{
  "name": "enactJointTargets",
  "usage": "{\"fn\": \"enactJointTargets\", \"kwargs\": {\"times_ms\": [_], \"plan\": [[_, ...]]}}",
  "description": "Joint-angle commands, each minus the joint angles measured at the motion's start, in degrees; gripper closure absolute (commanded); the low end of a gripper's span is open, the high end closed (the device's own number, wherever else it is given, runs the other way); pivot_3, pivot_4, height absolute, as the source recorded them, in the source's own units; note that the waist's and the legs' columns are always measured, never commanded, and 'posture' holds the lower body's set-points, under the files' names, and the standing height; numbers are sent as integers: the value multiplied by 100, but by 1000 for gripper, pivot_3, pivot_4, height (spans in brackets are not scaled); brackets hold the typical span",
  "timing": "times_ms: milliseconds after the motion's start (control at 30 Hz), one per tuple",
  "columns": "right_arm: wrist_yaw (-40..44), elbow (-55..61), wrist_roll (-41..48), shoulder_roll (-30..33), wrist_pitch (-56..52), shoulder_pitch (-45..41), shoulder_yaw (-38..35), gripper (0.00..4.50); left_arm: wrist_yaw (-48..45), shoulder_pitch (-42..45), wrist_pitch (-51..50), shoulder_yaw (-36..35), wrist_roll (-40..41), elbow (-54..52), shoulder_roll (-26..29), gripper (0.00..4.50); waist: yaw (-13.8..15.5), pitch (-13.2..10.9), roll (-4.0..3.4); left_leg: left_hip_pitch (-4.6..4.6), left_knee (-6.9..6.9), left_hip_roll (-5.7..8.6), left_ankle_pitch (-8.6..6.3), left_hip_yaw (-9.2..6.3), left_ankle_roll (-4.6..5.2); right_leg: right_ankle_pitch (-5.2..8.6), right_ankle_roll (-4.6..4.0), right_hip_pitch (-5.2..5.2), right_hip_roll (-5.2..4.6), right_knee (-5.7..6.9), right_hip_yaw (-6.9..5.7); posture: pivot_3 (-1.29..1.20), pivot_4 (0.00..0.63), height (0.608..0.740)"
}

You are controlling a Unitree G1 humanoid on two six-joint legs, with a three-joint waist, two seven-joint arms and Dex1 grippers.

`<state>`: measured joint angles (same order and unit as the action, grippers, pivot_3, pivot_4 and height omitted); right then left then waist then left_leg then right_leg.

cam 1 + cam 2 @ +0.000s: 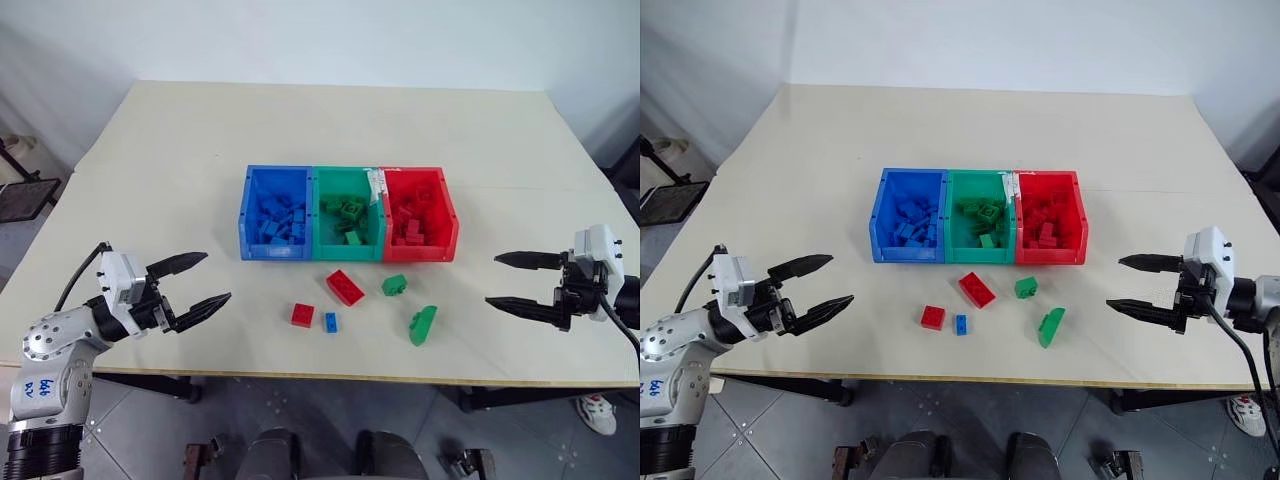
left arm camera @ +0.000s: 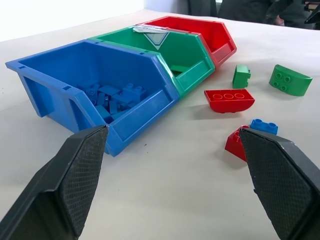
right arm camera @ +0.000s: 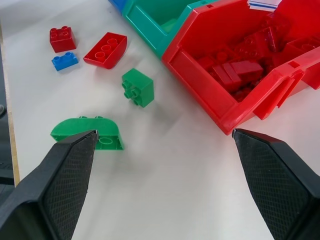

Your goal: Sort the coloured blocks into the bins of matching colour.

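Three joined bins stand mid-table: blue bin [image 1: 276, 216], green bin [image 1: 348, 214], red bin [image 1: 417, 214], each holding blocks of its own colour. In front of them lie loose blocks: a red oblong block [image 1: 344, 287], a small red block [image 1: 302, 315], a small blue block [image 1: 330, 322], a green square block [image 1: 394, 285] and a green curved block [image 1: 423, 325]. My left gripper [image 1: 200, 283] hovers open over the table's left front, empty. Open and empty too, my right gripper [image 1: 510, 281] hangs at the right front, pointing towards the blocks.
The cream table [image 1: 200, 150] has its front edge just below the loose blocks. A white label [image 1: 376, 183] sits on the rim between the green and red bins. A black stand [image 1: 22, 190] is on the floor beyond the table's left side.
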<state>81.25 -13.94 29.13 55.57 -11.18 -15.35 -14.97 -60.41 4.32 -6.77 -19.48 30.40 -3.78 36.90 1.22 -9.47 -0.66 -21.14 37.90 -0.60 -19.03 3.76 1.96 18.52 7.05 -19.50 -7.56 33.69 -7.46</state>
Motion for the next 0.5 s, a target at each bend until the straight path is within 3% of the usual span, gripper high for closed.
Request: {"fn": "enactJointTargets", "kwargs": {"times_ms": [33, 333, 500], "plan": [[-19, -31, 59, 3, 115, -97, -210, 0, 34, 138, 97, 38, 67, -174, -4, 43, 4, 0, 0, 0, 0, 0, 0, 0, 0, 0, 0, 0, 0, 0, 0, 0, 150, 740], [-122, 96, 99, 38, 56, 21, -324, 0, 1007, 386, 884, -51, -480, -198, -426, 43, 9, 0, 0, -1, 3, 0, 0, 0, 0, 0, 0, 1, 2, 3, -4, 0, 150, 740], [-187, 328, 154, 152, -99, 325, -600, 0, 332, 464, -633, 647, 91, -256, 25, 43, 23, 0, 0, 0, 4, 4, 0, 3, 0, 0, 0, 0, 7, 8, -9, 0, 150, 740]]}}
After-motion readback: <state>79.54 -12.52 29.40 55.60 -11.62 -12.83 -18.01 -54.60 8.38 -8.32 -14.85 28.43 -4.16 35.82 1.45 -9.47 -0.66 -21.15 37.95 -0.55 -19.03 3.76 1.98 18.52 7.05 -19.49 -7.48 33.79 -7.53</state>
